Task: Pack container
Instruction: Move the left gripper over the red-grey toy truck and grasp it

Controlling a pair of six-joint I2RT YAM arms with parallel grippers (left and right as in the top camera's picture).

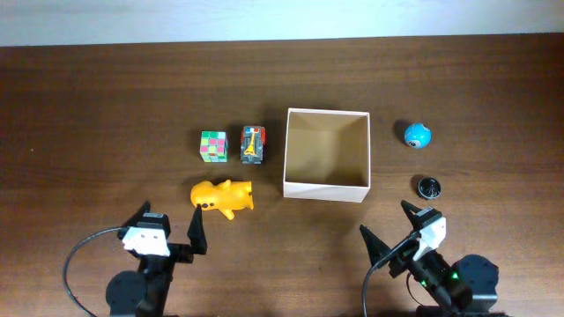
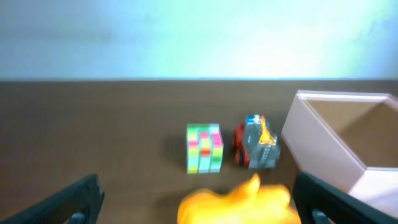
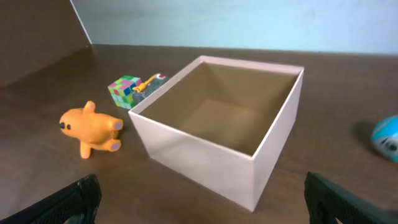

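The container (image 1: 325,188), a square cardboard box with cream walls and a tan inside, stands empty at the table's middle; it also shows in the right wrist view (image 3: 205,152) and the left wrist view (image 2: 320,140). A yellow toy animal (image 1: 221,195) lies left of it, just ahead of my open, empty left gripper (image 1: 169,227), and fills the bottom of the left wrist view (image 2: 239,202). A colourful cube (image 1: 212,146) and a small toy truck (image 1: 253,144) sit behind the animal. My right gripper (image 1: 388,225) is open and empty, in front of the container's right corner.
A blue ball (image 1: 417,135) lies right of the container, also at the right edge of the right wrist view (image 3: 387,137). A small dark round object (image 1: 429,186) lies below the ball, close to my right gripper. The table's far edge meets a pale wall.
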